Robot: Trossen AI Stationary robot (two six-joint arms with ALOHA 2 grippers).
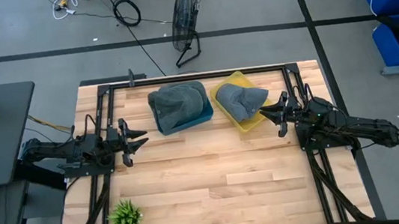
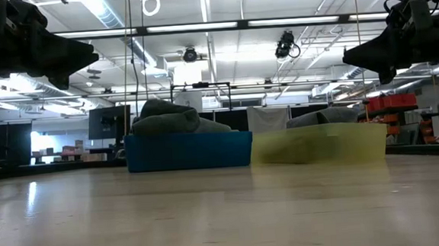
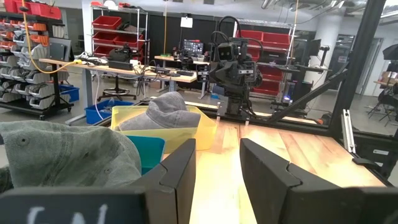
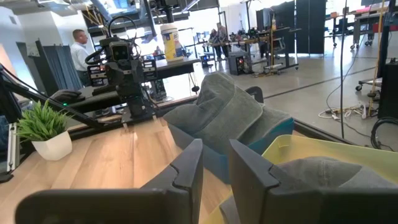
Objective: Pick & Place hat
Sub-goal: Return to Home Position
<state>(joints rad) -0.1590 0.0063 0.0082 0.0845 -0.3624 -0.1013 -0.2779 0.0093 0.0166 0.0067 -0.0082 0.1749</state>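
Now the grey-green caps (image 1: 177,101) lie heaped in the blue bin (image 1: 208,112) at the upper middle of the frame, and just right of it another cap (image 1: 242,99) fills the yellow bin (image 1: 249,127). The left tool (image 1: 141,139) hangs over the worktop's (image 1: 214,178) left side and the right tool (image 1: 266,110) beside the yellow bin, each with fingers narrowly parted, holding nothing. A potted plant (image 1: 125,216) sits lower left.

- I'm counting two bins: one blue bin (image 2: 187,152), one yellow bin (image 2: 320,143).
- I'm seeing one grey cap (image 1: 242,101) in yellow, an uncountable heap of caps (image 1: 177,103) in blue.
- I'm spotting one potted plant (image 1: 125,216), one fan (image 1: 186,12).
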